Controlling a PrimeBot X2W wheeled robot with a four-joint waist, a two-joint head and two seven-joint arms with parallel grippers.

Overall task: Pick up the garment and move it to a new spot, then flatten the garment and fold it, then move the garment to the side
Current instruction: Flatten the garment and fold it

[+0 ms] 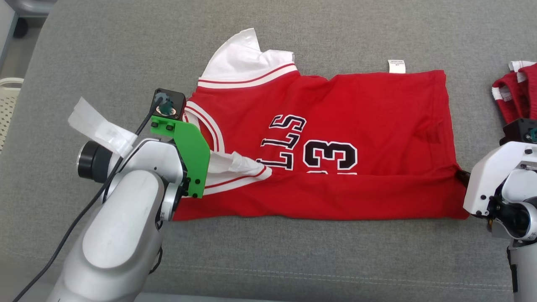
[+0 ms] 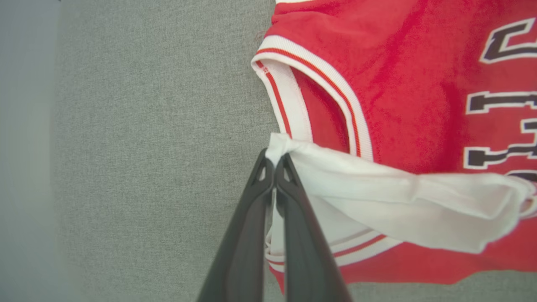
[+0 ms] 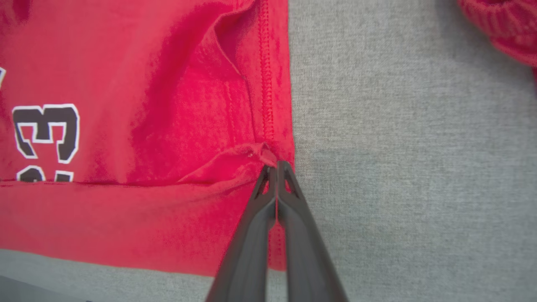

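Note:
The garment (image 1: 335, 126) is a red jersey with white sleeves and black lettering, spread sideways on a grey cushioned surface (image 1: 105, 50). Its near edge is folded up over the number. In the left wrist view my left gripper (image 2: 275, 157) is shut on the bunched white sleeve (image 2: 398, 201), lifted over the red cloth (image 2: 398, 84). In the head view a green bracket (image 1: 188, 155) on that wrist hides the fingers. My right gripper (image 3: 275, 165) is shut on a pinch of the red hem corner (image 3: 260, 153); its dark tip (image 1: 461, 175) shows at the jersey's right edge.
A second red and white garment (image 1: 518, 94) lies crumpled at the far right, also visible in the right wrist view's top corner (image 3: 503, 29). A pale slatted basket (image 1: 8, 105) stands off the left edge. Bare grey cushion lies in front of and behind the jersey.

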